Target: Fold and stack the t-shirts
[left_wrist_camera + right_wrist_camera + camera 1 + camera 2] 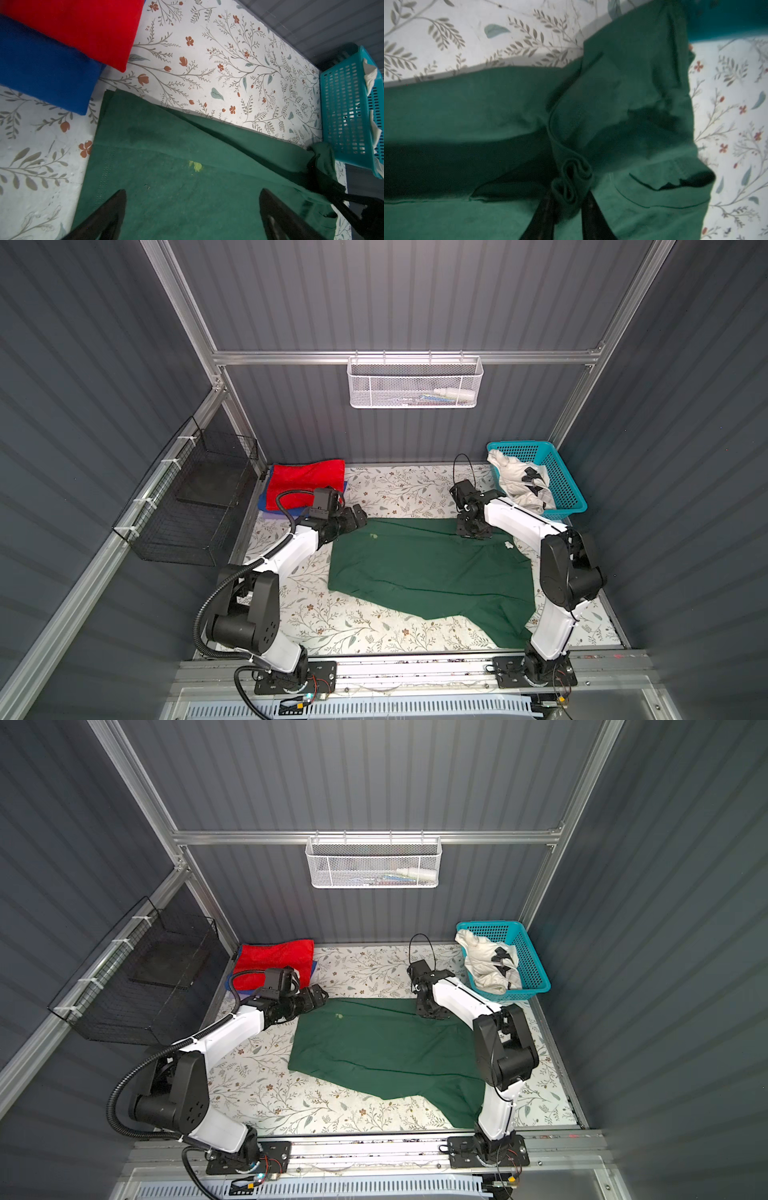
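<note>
A large dark green t-shirt (428, 572) (386, 1048) lies spread on the floral table. My right gripper (471, 533) (569, 195) stands at its far right edge, shut on a bunched fold of the green cloth (571, 172). Over the shirt's far left corner my left gripper (361, 516) (192, 193) is wide open, with only flat green cloth (166, 187) below it. A folded red t-shirt (305, 481) (83, 27) rests on a folded blue one (264, 506) (41, 66) at the back left. The white t-shirt with black marks (521, 485) lies crumpled in the basket.
The turquoise lattice basket (519, 444) (342, 93) stands at the back right corner, close behind the right gripper. A black wire basket (187, 506) hangs on the left wall and a white mesh one (415, 383) on the back wall. A pale yellow fleck (196, 166) sits on the green shirt.
</note>
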